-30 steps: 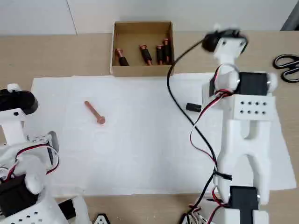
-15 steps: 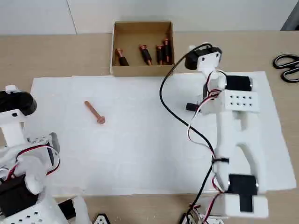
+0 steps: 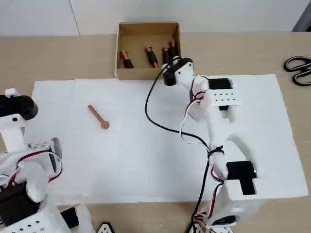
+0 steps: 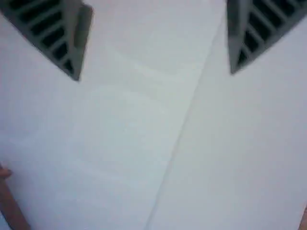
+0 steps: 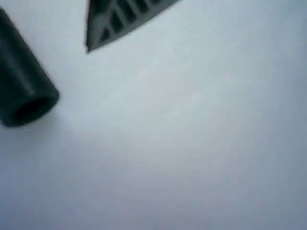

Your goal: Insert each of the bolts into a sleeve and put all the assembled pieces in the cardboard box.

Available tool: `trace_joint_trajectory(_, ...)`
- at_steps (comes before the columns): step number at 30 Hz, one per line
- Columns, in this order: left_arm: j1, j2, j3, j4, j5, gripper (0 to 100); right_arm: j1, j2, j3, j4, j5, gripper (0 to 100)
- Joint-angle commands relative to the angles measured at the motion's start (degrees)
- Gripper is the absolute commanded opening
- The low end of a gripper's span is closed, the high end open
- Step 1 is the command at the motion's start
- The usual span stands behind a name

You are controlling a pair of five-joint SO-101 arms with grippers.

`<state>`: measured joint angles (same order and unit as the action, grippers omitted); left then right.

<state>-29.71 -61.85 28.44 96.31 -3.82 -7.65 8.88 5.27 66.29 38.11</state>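
Note:
A copper bolt [image 3: 98, 117] lies loose on the white paper [image 3: 146, 145], left of centre. The cardboard box [image 3: 147, 25] at the back holds several copper bolts in black sleeves [image 3: 152, 57]. My right arm [image 3: 216, 99] stretches over the paper just in front of the box's right corner. One finger [image 5: 120, 21] of its gripper hangs close over the paper, nothing held, and a loose black sleeve [image 5: 21, 93] lies beside it, apart. My left arm [image 3: 29, 170] rests at the near left; its gripper [image 4: 156, 52] is open over bare paper.
Scissors [image 3: 299, 68] lie on the wooden table [image 3: 58, 53] at the far right edge. A black cable [image 3: 155, 116] loops from the right arm across the paper's middle. Bare paper stretches between the bolt and the right arm.
My right arm has swung left and lower, from beside the box's right side to over the paper, and now covers the black sleeve in the high view. The left arm and bolt stayed put.

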Motion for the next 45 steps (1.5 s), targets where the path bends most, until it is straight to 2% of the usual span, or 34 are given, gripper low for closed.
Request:
trace_joint_trajectory(1, -0.4, 0.1, -2.4, 0.1, 0.4, 19, -0.3, -0.2, -0.4, -1.2, 1.8, 19.1)
trace_joint_trajectory(8, -0.4, 0.1, -2.2, 0.0, 0.4, 19, -0.1, 0.1, -1.2, -1.1, 5.4, 19.1)
trace_joint_trajectory(16, -0.4, 0.1, -2.2, 0.0, 0.4, 19, -0.1, 0.7, -1.1, -2.8, 5.4, 19.2)
trace_joint_trajectory(30, -0.4, 0.1, -2.2, 0.0, 0.4, 19, 0.1, 14.7, -8.6, -3.2, 5.3, 19.2)
trace_joint_trajectory(36, -0.4, 0.1, -2.2, 0.0, 0.4, 19, 2.8, 19.4, -11.8, -2.7, 5.1, 18.8)
trace_joint_trajectory(41, -0.4, 0.1, -2.2, 0.0, 0.4, 19, 4.8, 19.7, -12.2, -2.7, 5.2, 8.0)
trace_joint_trajectory(45, -0.4, 0.1, -2.2, 0.0, 0.4, 19, 5.1, 19.7, -14.7, -0.7, 5.0, 5.4)
